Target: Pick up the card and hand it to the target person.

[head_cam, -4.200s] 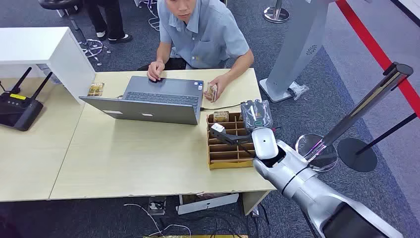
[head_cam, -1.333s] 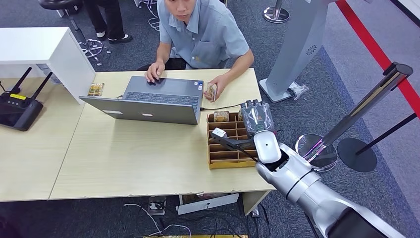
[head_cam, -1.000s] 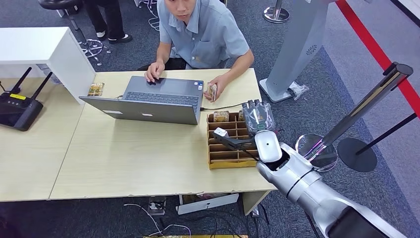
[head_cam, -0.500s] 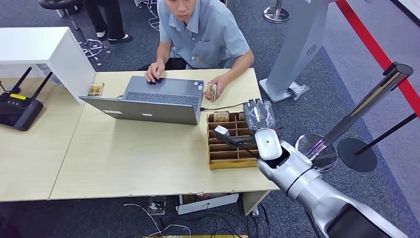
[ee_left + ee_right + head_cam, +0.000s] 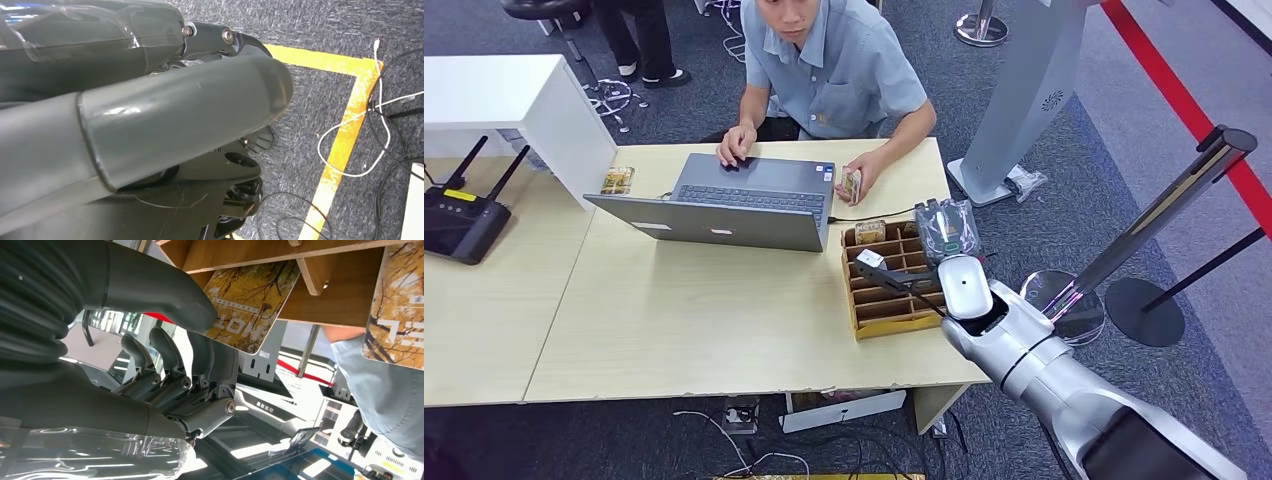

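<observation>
My right hand [image 5: 944, 232] sits at the far right corner of the wooden organizer [image 5: 886, 318], and in my right wrist view the thumb [image 5: 165, 290] lies against the face of a yellow-printed card [image 5: 247, 310] that pokes out of a slot while the dark fingers [image 5: 172, 362] curl just beside it; I cannot tell whether the card is truly pinched between them. A second card [image 5: 397, 310] stands in the neighbouring slot, parted from the first by a wooden divider [image 5: 312, 272]. From the head view the organizer lies slightly skewed near the right edge of the table [image 5: 704, 330], its nearer slots showing bare wood and another card [image 5: 870, 232] standing in the far row. Just beyond it the person [image 5: 834, 70] sits at the far edge with one hand on the laptop [image 5: 734, 205] and the other [image 5: 864, 180] holding a small card-like item near the organizer. Open tabletop stretches to the left of the organizer toward the near edge; to the right the table ends close by, with a stanchion base [image 5: 1064, 305] on the carpet. My left hand [image 5: 125, 125] hangs above carpet with yellow tape [image 5: 345, 135]; how its fingers lie I cannot tell.
</observation>
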You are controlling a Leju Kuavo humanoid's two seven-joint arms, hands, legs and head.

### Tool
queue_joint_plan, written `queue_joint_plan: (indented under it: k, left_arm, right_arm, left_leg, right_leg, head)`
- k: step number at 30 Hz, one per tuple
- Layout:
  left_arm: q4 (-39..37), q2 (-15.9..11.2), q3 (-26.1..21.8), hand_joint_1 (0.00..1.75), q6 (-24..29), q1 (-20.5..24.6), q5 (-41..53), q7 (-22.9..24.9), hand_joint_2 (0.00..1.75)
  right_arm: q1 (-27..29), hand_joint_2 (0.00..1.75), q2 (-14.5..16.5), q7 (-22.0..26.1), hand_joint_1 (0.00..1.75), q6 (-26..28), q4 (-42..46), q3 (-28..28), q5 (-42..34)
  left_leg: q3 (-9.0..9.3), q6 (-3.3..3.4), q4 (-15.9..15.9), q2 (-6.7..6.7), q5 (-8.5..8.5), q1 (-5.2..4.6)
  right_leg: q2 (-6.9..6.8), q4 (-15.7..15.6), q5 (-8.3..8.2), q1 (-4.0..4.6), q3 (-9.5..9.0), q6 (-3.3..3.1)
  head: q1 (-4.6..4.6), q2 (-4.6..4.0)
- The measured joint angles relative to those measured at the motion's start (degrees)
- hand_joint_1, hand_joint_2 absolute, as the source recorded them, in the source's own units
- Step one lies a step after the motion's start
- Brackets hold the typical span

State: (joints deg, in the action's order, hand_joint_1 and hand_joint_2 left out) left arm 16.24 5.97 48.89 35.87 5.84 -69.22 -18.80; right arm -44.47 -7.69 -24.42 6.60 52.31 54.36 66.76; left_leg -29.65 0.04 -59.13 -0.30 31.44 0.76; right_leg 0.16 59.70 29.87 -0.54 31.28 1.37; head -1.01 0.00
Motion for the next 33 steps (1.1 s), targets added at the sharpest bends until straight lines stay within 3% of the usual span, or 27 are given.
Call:
queue_joint_plan:
  k: [5, 21, 33]
  left_arm:
    - [0.0, 0.0, 0.0, 0.00, 0.0, 0.0, 0.0, 0.0, 0.00]
    - [0.0, 0.0, 0.0, 0.00, 0.0, 0.0, 0.0, 0.0, 0.00]
    - [0.0, -0.1, 0.0, 0.00, 0.2, -0.1, -0.9, 0.0, 0.00]
  right_arm:
    - [0.0, 1.75, 0.0, 0.1, 1.75, 0.8, -0.3, 0.0, 0.0]
    - [0.1, 1.75, -0.2, -0.7, 1.75, 1.2, -0.3, 0.0, 1.3]
    - [-1.4, 1.75, -3.4, -3.2, 1.75, 0.4, 10.8, -1.8, 4.0]
  left_leg:
    - [0.00, 0.00, 0.0, 0.00, 0.00, 0.00]
    - [0.02, 0.00, 0.0, 0.00, 0.00, 0.00]
    - [0.03, 0.00, 0.0, 0.01, 0.00, 0.00]
  right_leg:
    - [0.00, 0.0, 0.00, 0.00, 0.01, 0.00]
    - [0.01, 0.0, -0.01, 0.00, 0.01, 0.00]
    - [0.01, 0.0, -0.01, 0.00, 0.01, 0.00]
  head:
    - [0.01, 0.00]
    - [0.01, 0.00]
    - [0.01, 0.00]
